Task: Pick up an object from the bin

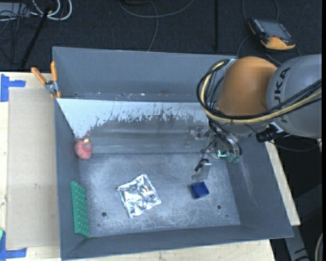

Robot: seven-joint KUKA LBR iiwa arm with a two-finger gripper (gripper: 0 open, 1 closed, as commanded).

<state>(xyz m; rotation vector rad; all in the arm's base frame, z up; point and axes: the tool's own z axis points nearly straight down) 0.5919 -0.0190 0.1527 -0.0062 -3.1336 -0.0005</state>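
Note:
My gripper [202, 170] hangs low in the right half of the bin, its metal fingers pointing down and to the left. A small blue block [199, 190] lies on the floor just below the fingertips, apart from them. Further left, a crumpled silver foil packet [138, 195] rests on the floor near the middle.
A pink round toy [83, 149] sits in the far left corner against the wall. A green studded strip [80, 207] lies along the left wall near the front. The arm with its orange cover and cables hangs over the bin's right side.

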